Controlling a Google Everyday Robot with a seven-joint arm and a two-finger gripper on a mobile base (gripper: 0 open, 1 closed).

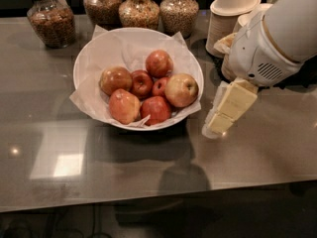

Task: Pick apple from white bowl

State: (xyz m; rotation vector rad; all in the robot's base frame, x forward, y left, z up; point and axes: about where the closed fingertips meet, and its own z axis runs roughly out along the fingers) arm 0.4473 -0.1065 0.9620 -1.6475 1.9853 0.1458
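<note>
Bowl (pixel 76 76) sits on a grey counter (pixel 148 177), lined w/ crinkled white paper (pixel 106 48) that sticks out past the rim at front-left & back.

Apple (pixel 181 89) lies inside the bowl, at its right side as seen, resting against the paper-covered wall. It's the palest & largest fruit there: yellow-cream skin, pink blush, dark stem dimple facing up and a bit toward the viewer.

6 other fruits share the bowl. A small red one (pixel 159 86) touches the apple on the side toward bowl centre. Another red one (pixel 155 109) sits just in front, near the front rim. A red one (pixel 159 63) is toward the back. A dark red one (pixel 142 83) is at centre, w/ an orange-brown one (pixel 114 80) at the left side. A pink-orange one (pixel 124 106) is front-left.

Gripper (pixel 214 127) hangs outside the bowl, just beside its right rim, well above the counter. It's cream-coloured & angled down toward the bowl's front-right edge. The bowl wall is between it & the apple, and the two are apart. Its fingers are spread wide. The white arm housing (pixel 270 46) looms above it, right of the bowl.

Behind the bowl, 4 glass jars (pixel 138 9) of grains or nuts stand in a row. Back-right of the bowl is a stack of beige paper bowls (pixel 232 14), partly hidden by the arm.
</note>
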